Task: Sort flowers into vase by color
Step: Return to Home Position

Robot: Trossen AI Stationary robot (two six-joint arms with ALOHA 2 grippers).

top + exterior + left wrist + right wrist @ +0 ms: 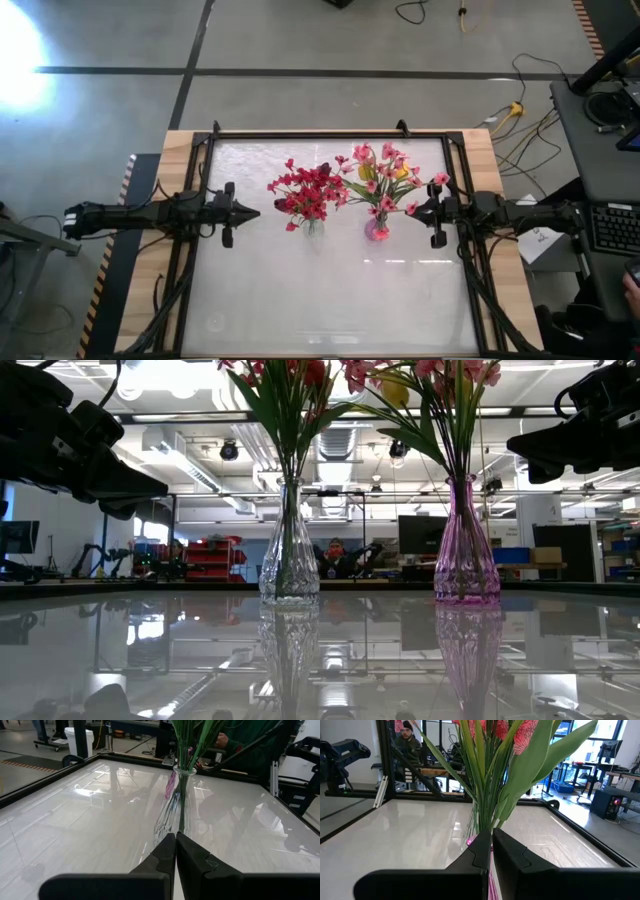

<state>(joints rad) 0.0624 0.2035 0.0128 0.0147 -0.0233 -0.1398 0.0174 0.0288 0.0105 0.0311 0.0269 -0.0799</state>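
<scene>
Dark-red flowers (305,192) sit in the clear glass vase (289,550); I'm just homing, left gripper (245,211) and right gripper (415,209) closed, empty.

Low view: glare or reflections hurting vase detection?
Low view: the glossy table mirrors the clear vase and the pink vase, doubling both. High view: blown-out glare patch on the floor; the table shows only faint streaks.
</scene>
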